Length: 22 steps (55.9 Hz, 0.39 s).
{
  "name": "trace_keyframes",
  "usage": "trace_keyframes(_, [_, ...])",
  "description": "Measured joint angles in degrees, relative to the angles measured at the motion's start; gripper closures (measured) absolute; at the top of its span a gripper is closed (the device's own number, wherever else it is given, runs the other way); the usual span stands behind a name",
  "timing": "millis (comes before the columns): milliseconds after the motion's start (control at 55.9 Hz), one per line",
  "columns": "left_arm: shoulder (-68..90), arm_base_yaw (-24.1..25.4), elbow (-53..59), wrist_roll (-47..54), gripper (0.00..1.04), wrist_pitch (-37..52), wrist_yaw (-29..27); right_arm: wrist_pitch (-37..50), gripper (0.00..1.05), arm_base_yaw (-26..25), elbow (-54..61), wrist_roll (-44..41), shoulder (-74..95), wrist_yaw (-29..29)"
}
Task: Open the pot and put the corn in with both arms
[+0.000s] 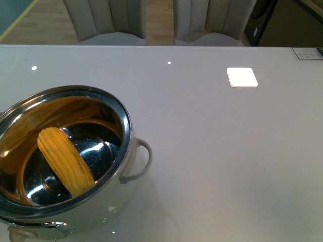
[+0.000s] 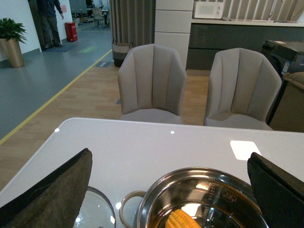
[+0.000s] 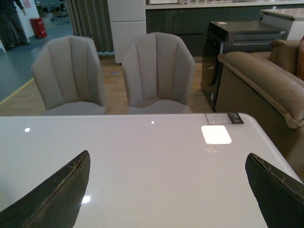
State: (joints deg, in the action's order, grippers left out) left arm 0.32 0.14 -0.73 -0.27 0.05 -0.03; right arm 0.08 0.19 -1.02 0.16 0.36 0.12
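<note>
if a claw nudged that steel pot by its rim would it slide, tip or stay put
The pot would probably slide rather than tip: it looks wide and low, and the table is glossy enough to mirror lights. It likely feels fairly heavy and rigid, being polished steel. The corn cob leaning inside on the curved bottom could well roll or shift.

Faint stamped marks inside the pot are unreadable; no other text legible.

It looks like a showroom-style kitchen and dining corner inside an open office or lab: beyond the pale table stand two upholstered chairs, behind them dark cabinets with a microwave, and a sofa beside it.
</note>
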Motion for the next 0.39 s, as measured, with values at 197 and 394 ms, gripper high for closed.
trace_keyframes(197, [0.0, 0.0, 0.0, 0.0, 0.07, 0.0, 0.0, 0.0, 0.09, 0.0, 0.0, 0.0, 0.0, 0.0])
trace_keyframes(394, [0.0, 0.0, 0.0, 0.0, 0.07, 0.0, 0.0, 0.0, 0.09, 0.0, 0.0, 0.0, 0.0, 0.0])
